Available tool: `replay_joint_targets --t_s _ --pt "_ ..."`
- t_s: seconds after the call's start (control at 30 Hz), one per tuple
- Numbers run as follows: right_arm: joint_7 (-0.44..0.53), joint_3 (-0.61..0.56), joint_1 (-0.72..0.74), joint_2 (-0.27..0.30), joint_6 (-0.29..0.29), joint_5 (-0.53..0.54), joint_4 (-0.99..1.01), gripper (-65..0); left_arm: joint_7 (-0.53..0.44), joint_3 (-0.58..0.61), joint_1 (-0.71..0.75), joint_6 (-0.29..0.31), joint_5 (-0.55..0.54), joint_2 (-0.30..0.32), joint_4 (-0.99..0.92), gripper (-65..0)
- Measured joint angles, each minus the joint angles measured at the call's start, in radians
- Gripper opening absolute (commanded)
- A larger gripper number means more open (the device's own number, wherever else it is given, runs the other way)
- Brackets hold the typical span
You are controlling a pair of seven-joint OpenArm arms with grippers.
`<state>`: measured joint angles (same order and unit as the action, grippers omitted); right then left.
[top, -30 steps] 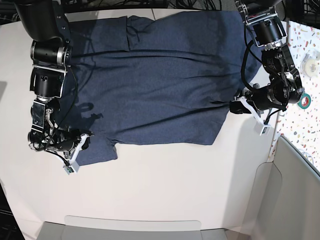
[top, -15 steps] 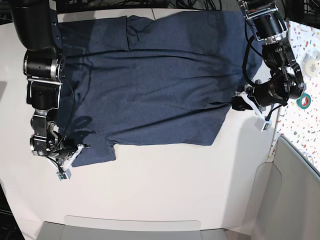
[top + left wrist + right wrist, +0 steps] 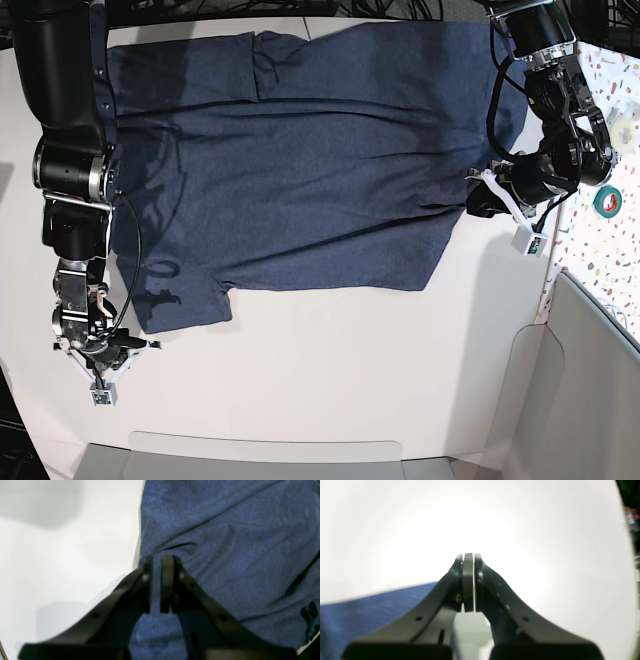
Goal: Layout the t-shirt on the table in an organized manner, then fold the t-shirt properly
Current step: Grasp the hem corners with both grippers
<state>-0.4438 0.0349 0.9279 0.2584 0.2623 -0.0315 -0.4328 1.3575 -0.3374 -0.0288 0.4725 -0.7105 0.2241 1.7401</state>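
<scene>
The dark navy t-shirt (image 3: 300, 170) lies spread across the far half of the white table (image 3: 330, 360), a sleeve pointing toward the near left. My left gripper (image 3: 476, 205) sits at the shirt's right edge. In the left wrist view, the left gripper (image 3: 158, 566) is slightly open over the t-shirt (image 3: 225, 530). My right gripper (image 3: 122, 347) hangs over bare table just in front of the sleeve. In the right wrist view, the right gripper (image 3: 468, 557) is shut with nothing between its pads, and the t-shirt (image 3: 370, 610) lies behind it at lower left.
A speckled strip (image 3: 615, 90) runs along the right side, carrying a teal tape roll (image 3: 608, 203) and a white roll (image 3: 625, 130). A grey bin (image 3: 590, 380) stands at the near right. A grey tray edge (image 3: 270, 455) lines the front.
My right gripper has come off the sleeve and moved toward the near left over bare table. The left gripper has stayed at the shirt's right edge, shifting only slightly.
</scene>
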Motion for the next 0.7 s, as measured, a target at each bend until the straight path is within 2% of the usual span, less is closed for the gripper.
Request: replay_joint_targets --t_s 0.07,0.17,0.3,0.37,0.5,0.7 --pt "-0.047 0.0 -0.018 -0.008 0.011 0.133 -0.049 -65.0 0.001 -0.005 -0.014 -0.001 0.002 -0.003 -0.005 -57.6" --pt "-0.25 -0.002 -0.1 -0.016 0.133 0.346 -0.233 -65.0 -0.005 -0.025 -0.109 -0.001 0.006 -0.031 -0.083 -52.4" --pt "-0.499 -0.01 -0.284 -0.022 0.156 0.5 -0.558 -65.0 -0.017 -0.087 -0.225 -0.005 0.008 -0.044 -0.292 -47.2" --pt "-0.594 -0.009 -0.381 -0.045 0.158 0.515 -0.735 -65.0 -0.014 -0.116 -0.269 -0.005 0.006 -0.039 -0.401 -46.0" --pt "-0.67 -0.021 -0.523 -0.097 0.162 0.549 -0.98 -65.0 -0.028 -0.142 -0.323 -0.008 0.016 -0.038 -0.551 -44.8" --pt "-0.719 -0.066 -0.665 -0.059 0.164 0.516 -1.02 -65.0 -0.126 -0.135 -0.34 -0.004 0.002 -0.039 -0.697 -44.8"
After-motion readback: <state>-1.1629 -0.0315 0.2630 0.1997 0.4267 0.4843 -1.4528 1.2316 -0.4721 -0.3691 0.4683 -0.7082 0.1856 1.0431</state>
